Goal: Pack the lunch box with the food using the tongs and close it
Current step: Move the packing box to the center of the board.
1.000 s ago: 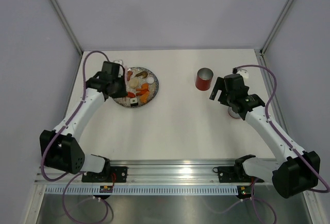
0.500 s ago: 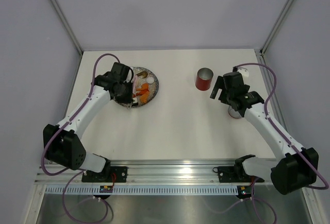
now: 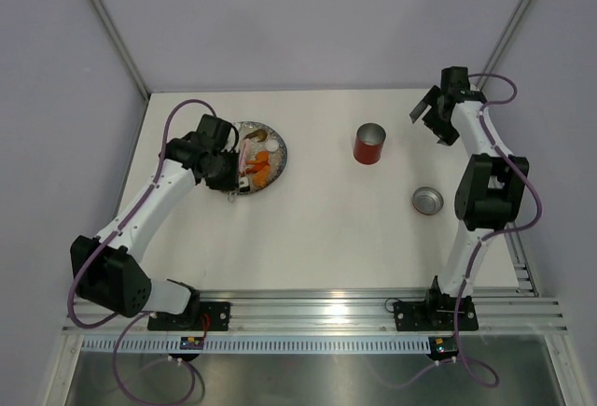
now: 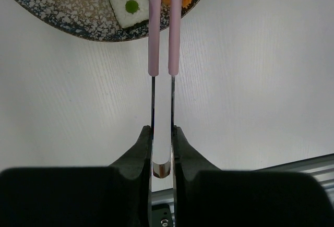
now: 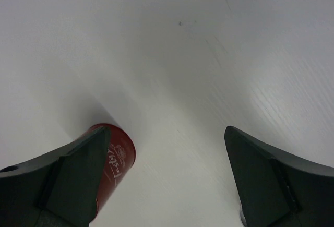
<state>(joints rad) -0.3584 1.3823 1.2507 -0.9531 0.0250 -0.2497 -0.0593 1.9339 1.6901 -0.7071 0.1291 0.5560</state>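
Both tongs (image 4: 154, 39) tips are cropped, left end effector (image 4: 162, 131) pinching them; right end effector (image 5: 167, 133) gapes empty.

White tabletop (image 3: 317, 229) carrying a round speckled grey plate (image 3: 284, 156), enclosed by pale grey walls (image 3: 308, 23).
The plate is set flat on the far left part of the tabletop, well apart from the right edge; its dark rim and mottled grey glaze are seen close up in the left wrist view. Slanted silver metal posts (image 3: 105, 23) are seen at the two far corners. A ribbed silver aluminium rail (image 3: 317, 311) is fixed along the near edge.
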